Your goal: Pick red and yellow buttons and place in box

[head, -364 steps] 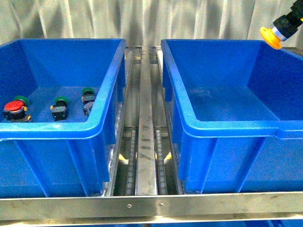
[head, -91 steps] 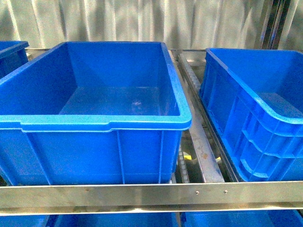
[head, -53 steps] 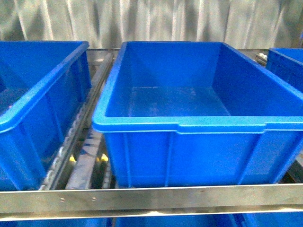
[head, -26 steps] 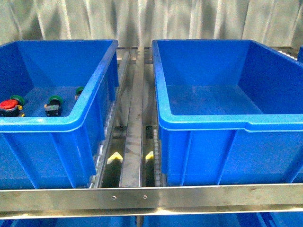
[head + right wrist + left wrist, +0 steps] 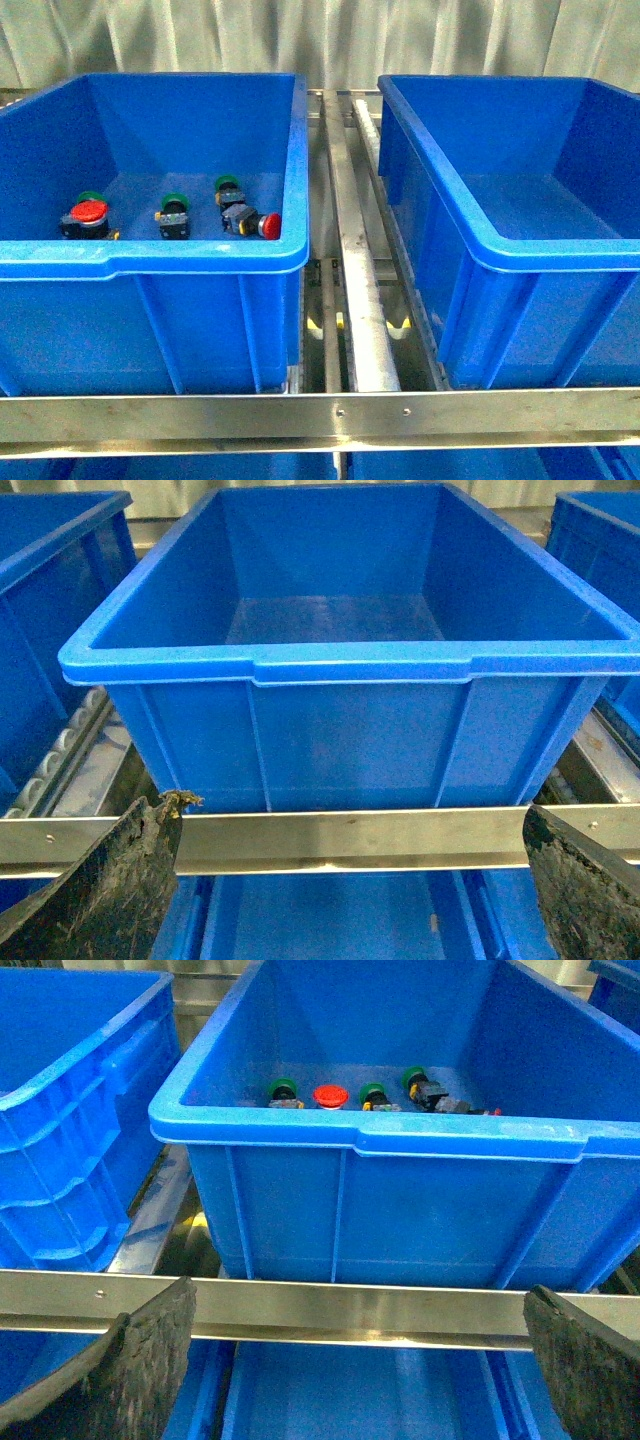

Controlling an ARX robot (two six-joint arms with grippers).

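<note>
Two red buttons are seen, both in the crate that stands just beside the box, on the robot's left of it. One red button sits cap-up at the end of the crate well away from the box. The other red button lies on its side in the crate's corner nearest the box, with its cap turned toward the box. Green buttons are set between the two, and no yellow cap can be made out. Each button is judged to be light, rigid and unlikely to be harmed by a firm grip. The domed cap is probably smooth and slippery, so the flat sides of the dark body below the collar are judged the better place to be taken hold of. The tipped one leaves little room against the crate wall. The box is seen to be empty and is parted from the crate by a roller track. Neither arm appears in the front view. The left hand is held low and level, short of the metal rail, and is aimed at the crate, with its fingers spread wide and nothing between them. The right hand is posed likewise and faces the box, fingers wide apart and empty.
</note>
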